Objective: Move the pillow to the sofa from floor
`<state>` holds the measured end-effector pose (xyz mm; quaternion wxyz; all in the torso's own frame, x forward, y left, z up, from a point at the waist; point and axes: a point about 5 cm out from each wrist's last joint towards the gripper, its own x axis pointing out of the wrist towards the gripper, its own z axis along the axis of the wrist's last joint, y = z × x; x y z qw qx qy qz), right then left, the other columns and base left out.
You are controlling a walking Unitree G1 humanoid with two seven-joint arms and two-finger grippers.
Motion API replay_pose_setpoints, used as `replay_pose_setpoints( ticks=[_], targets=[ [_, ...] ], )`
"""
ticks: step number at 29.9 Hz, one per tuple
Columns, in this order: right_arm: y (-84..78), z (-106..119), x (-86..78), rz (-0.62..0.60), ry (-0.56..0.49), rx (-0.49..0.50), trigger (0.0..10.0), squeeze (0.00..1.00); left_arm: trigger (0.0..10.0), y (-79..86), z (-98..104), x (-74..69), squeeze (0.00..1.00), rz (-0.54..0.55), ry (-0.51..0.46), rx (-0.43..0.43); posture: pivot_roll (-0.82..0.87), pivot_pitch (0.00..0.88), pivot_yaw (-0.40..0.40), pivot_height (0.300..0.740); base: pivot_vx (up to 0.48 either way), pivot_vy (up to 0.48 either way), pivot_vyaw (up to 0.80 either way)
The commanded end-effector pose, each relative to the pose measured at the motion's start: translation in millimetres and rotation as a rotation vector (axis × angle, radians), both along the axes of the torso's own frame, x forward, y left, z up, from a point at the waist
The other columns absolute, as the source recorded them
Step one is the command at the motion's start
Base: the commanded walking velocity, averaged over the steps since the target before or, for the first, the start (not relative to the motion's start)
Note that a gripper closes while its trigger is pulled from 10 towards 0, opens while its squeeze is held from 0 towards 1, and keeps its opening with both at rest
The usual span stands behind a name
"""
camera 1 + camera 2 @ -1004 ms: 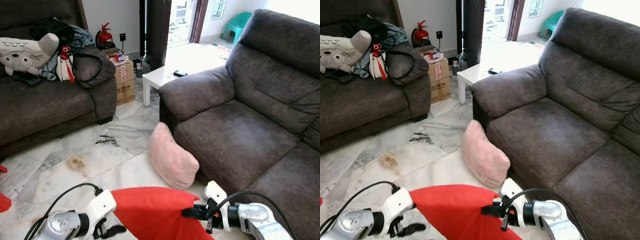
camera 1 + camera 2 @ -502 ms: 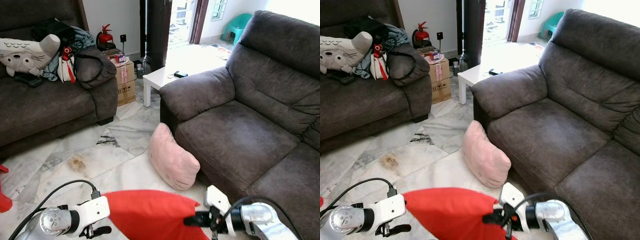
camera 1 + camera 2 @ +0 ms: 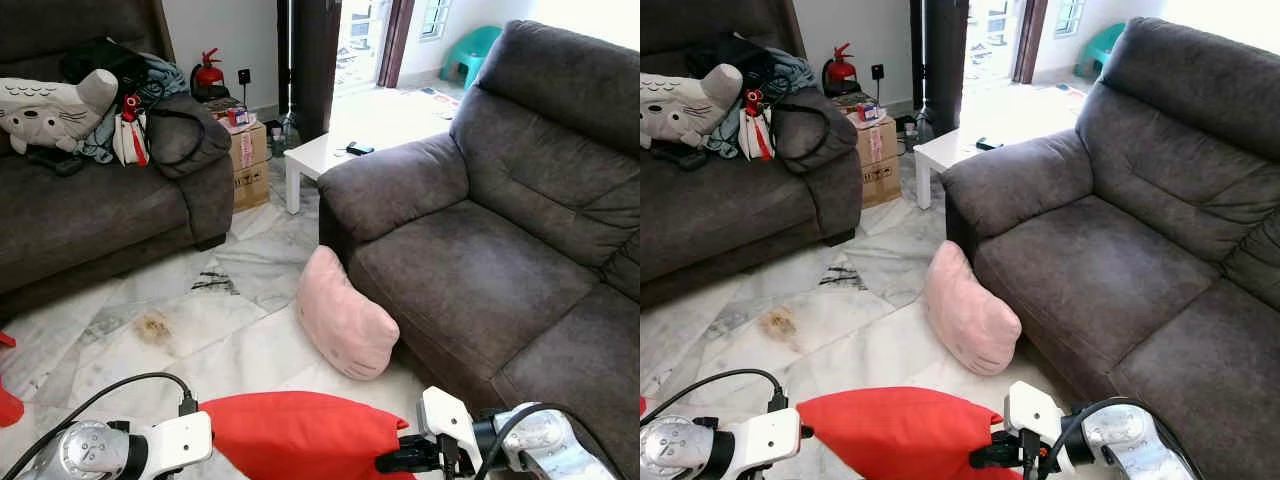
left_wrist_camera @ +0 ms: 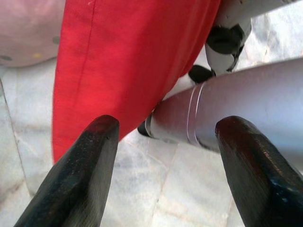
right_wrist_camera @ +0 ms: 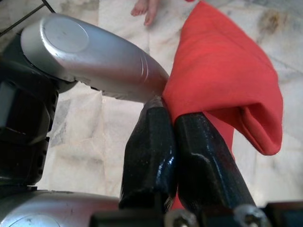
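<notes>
A red pillow (image 3: 300, 435) hangs low between my two arms at the near edge of the head views. My right gripper (image 5: 173, 116) is shut on the pillow's right corner (image 3: 400, 445), with the red cloth pinched between its fingers. In the left wrist view my left gripper (image 4: 163, 127) is open, its fingers spread wide, with the red pillow (image 4: 132, 56) just beyond them and untouched. A pink pillow (image 3: 345, 315) lies on the marble floor, leaning against the front of the grey sofa (image 3: 470, 270) on my right.
A second dark sofa (image 3: 90, 210) with a plush toy and bags stands at the left. A cardboard box (image 3: 250, 160) and a white low table (image 3: 320, 150) sit between the sofas. A person's foot (image 5: 142, 7) is on the floor nearby.
The red pillow and both arms have sunk lower in the head views. The left gripper's fingers have dropped below the frame edge. The pink pillow has not moved.
</notes>
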<state>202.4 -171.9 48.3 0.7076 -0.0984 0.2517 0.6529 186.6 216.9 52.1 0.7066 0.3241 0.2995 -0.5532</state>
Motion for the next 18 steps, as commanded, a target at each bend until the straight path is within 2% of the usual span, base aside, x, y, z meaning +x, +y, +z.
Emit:
replay_pose_setpoints(
  ticks=[1, 3, 5, 9, 12, 14, 15, 18],
  targets=[
    [6.4, 18.5, 4.9, 0.053, -0.073, 0.075, 10.0, 0.00, 10.0, -0.7, 1.5, -3.0, 0.00, -0.024, 0.013, 0.005, 0.09, 0.000, -0.042, 0.740, 0.000, 0.000, 0.00],
    [6.9, 20.3, 4.0, 0.061, -0.076, 0.083, 10.0, 0.00, 10.0, -0.2, 1.6, -3.8, 0.00, -0.026, 0.018, 0.003, 0.08, 0.000, -0.040, 0.740, 0.000, 0.000, 0.00],
    [10.1, 29.4, 3.1, 0.070, -0.087, 0.136, 10.0, 0.00, 10.0, 1.0, 2.8, -5.4, 0.00, -0.033, 0.024, 0.003, 0.08, 0.000, -0.039, 0.740, 0.000, 0.000, 0.00],
    [10.0, 30.2, 2.1, 0.079, -0.091, 0.131, 10.0, 0.00, 10.0, 1.9, 5.3, -6.8, 0.00, -0.040, 0.036, 0.003, 0.08, 0.000, -0.038, 0.740, 0.000, 0.000, 0.00],
    [14.6, 40.5, 0.5, 0.095, -0.101, 0.191, 10.0, 0.00, 10.0, 4.1, 10.9, -7.6, 0.00, -0.059, 0.055, 0.012, 0.08, 0.000, -0.034, 0.740, 0.000, 0.000, 0.00],
    [20.6, 52.2, 3.6, 0.084, -0.115, 0.258, 10.0, 0.00, 10.0, 6.3, 7.7, -6.6, 0.00, -0.090, 0.027, 0.064, 0.08, 0.000, -0.033, 0.740, 0.000, 0.000, 0.00],
    [20.6, 52.2, 3.6, 0.084, -0.115, 0.258, 10.0, 0.00, 10.0, 6.3, 7.7, -6.6, 0.00, -0.090, 0.027, 0.064, 0.08, 0.000, -0.033, 0.740, 0.000, 0.000, 0.00],
    [28.7, 63.1, 5.1, 0.093, -0.136, 0.312, 10.0, 0.00, 10.0, 3.3, -4.1, 4.3, 0.00, -0.068, -0.090, 0.129, 0.08, 0.000, -0.032, 0.740, 0.000, 0.000, 0.00]
  ],
)
